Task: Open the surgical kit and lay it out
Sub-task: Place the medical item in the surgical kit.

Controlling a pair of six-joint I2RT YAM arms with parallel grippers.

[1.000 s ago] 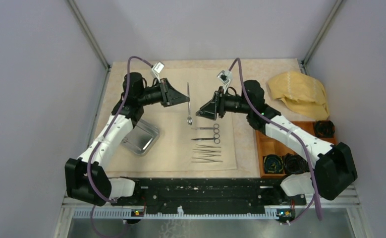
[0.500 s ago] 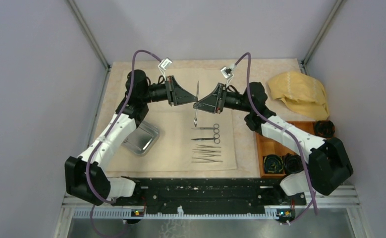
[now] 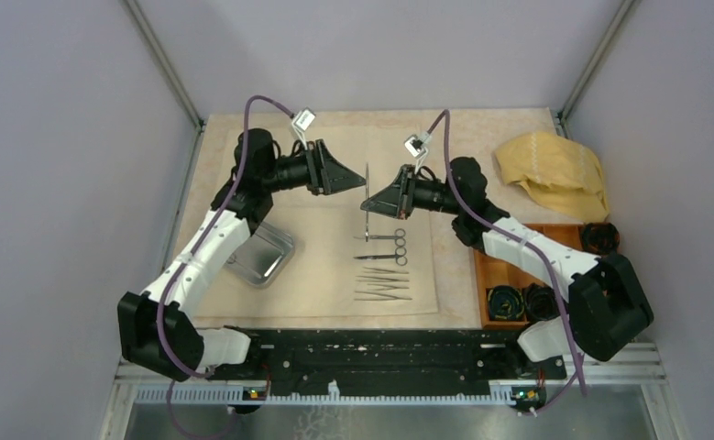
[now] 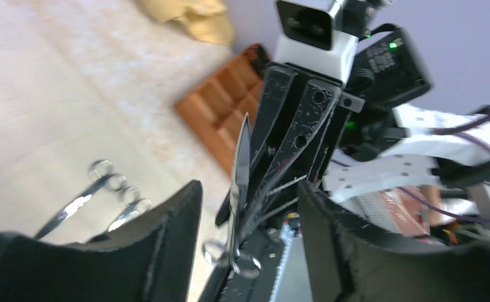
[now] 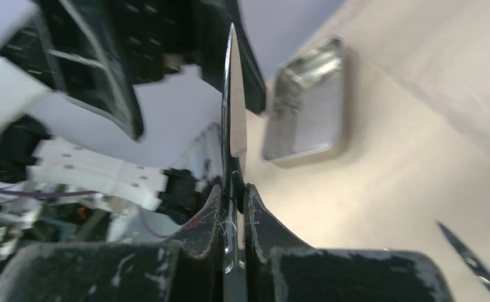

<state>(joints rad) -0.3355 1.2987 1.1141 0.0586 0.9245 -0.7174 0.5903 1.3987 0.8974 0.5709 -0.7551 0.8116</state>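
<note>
Steel tray [image 3: 259, 257] lies at the left edge of the cream sheet [image 3: 316, 284], close to the desk's [image 3: 481, 124] left edge. Over the sheet's far half the left hand [image 3: 346, 178] hovers with its fingers [image 4: 167, 245] spread wide, touching nothing. Between them, tip up and ring handles hanging down, stands a pair of scissors [image 3: 368, 183]. The right hand [image 3: 369, 203] has it, pads [image 5: 207, 233] pressed together on the flat of the closed blades about mid-length. Below, toward the sheet's near edge, laid-out scissors [image 3: 385, 236] and tweezers [image 3: 382, 293] rest in a neat column, each lying crosswise. At the desk's right edge sits an orange box [image 3: 509, 266] of black coils, and in the far right corner a yellow cloth [image 3: 554, 170].

The scissors look light, rigid and slick. Thin polished steel gives the pads little to bite on, and the pair could swing about the pinch under the weight of its handles. The safest hold appears to be the one in use: flat across the blades close to the pivot, clear of the point. The rings seem too open to pinch. Setting it down likely calls for laying it flat on the soft sheet, just beyond the column, before the pads part.
</note>
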